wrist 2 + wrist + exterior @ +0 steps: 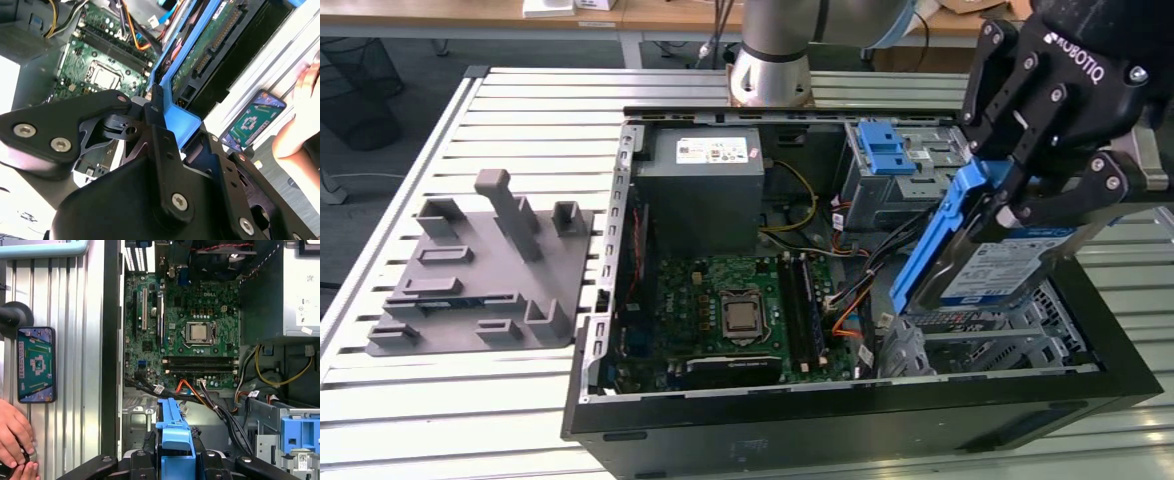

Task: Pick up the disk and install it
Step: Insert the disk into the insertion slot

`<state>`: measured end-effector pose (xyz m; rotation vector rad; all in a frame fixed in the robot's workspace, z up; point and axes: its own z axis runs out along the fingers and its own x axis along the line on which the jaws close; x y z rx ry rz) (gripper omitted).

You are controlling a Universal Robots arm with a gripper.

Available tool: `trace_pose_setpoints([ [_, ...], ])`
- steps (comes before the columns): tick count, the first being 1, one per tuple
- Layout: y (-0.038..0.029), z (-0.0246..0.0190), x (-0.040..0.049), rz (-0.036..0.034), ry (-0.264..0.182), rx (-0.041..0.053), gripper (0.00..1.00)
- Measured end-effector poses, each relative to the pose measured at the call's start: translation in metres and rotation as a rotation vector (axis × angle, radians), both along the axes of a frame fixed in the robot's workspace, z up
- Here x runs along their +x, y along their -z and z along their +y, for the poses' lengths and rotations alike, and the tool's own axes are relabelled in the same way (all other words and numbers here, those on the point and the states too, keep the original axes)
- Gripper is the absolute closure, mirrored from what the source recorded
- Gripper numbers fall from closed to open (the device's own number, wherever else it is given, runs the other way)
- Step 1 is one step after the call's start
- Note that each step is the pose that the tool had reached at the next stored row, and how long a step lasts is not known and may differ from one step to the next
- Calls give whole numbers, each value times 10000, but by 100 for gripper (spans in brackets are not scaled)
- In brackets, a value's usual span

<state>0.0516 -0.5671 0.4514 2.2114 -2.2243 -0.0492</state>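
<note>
The gripper point(1034, 200) is clamped on the disk point(994, 268), jaws closed against the blue carrier rails at its upper end; the disk hangs tilted above the open computer case point(854, 420) at the exterior view's right, long axis running steeply downward, lower end just over the metal drive bay point(1001, 335); beyond lie the motherboard point(734, 300) and the grey power supply point(707, 175).

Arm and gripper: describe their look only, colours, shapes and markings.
The arm is a silver-grey tube with a light blue joint cap. The gripper is matte black, built of jointed links with silver screw heads and white lettering.
</note>
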Motion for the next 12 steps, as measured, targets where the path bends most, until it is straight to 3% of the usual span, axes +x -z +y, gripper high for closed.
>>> trace_pose_setpoints([
  [3,16,0,61,0,1,-3,64],
  [12,28,-1,91,0,0,2,64],
])
